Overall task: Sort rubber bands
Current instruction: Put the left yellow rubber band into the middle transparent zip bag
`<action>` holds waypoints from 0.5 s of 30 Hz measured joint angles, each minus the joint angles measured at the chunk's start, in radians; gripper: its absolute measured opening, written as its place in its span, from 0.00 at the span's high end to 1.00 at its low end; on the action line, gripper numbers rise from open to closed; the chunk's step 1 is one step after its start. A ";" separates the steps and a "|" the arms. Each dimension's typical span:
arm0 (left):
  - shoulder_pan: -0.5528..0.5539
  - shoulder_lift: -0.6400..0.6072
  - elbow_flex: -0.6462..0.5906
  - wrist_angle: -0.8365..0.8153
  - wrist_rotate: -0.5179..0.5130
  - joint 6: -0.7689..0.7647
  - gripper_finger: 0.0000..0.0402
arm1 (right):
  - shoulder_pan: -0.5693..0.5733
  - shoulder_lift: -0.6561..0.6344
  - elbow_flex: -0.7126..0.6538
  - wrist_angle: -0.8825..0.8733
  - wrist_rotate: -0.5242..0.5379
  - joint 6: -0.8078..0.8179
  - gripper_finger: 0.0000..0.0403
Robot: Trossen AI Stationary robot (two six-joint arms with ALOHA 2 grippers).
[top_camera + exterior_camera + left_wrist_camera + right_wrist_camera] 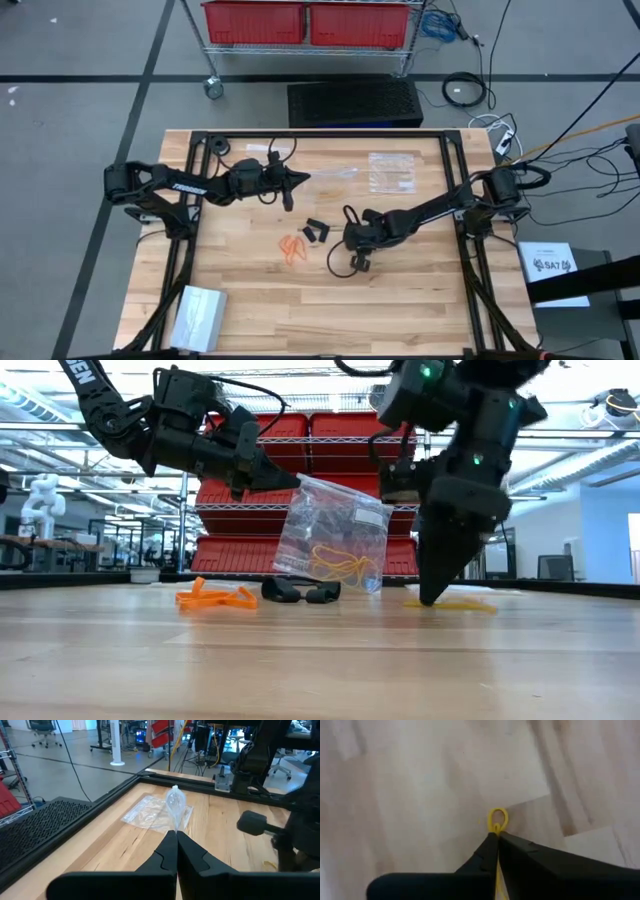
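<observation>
My left gripper [176, 834] is above the table's far middle, shut on a clear plastic bag [335, 535] that has yellow rubber bands [340, 568] inside. My right gripper [496, 835] points steeply down at the table's middle [432, 596], shut on a yellow rubber band [497, 821]. More yellow band [462, 604] lies flat on the wood beside its tips. An orange cluster of bands [292, 247] and a black cluster [315, 231] lie on the table left of the right gripper. My left gripper pinches the bag's top corner [175, 822] between its two shut fingers, coming nearly level from the table's left. The bag [330, 176] sticks out past the fingertips and hangs down; whether its lower edge touches the table I cannot tell. My right gripper pinches the yellow band between its fingertips, coming from above and slanting down. A small loop of the band [498, 815] sticks out past the tips, on or just above the wood.
Flat clear bags [390, 172] lie at the table's far right. A pale box [200, 315] lies at the near left corner. A black frame [320, 135] runs along the table's edges. Bare wood lies along the near side.
</observation>
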State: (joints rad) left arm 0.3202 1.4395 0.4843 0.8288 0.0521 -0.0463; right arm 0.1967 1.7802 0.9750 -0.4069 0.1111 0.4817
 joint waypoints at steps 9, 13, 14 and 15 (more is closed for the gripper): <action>0.000 0.000 0.000 0.001 0.001 0.005 1.00 | -0.040 -0.006 0.192 -0.173 0.045 -0.162 1.00; 0.000 0.000 0.000 0.009 0.001 0.028 1.00 | -0.067 -0.006 0.280 -0.262 0.089 -0.226 1.00; 0.000 0.000 0.000 0.010 0.001 0.029 1.00 | -0.074 -0.006 0.304 -0.286 0.108 -0.242 1.00; 0.000 0.000 0.000 0.010 0.001 0.031 1.00 | -0.081 -0.006 0.332 -0.314 0.133 -0.258 1.00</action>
State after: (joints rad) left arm 0.3206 1.4396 0.4843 0.8391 0.0532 -0.0156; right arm 0.1156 1.7742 1.3072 -0.7208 0.2443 0.2238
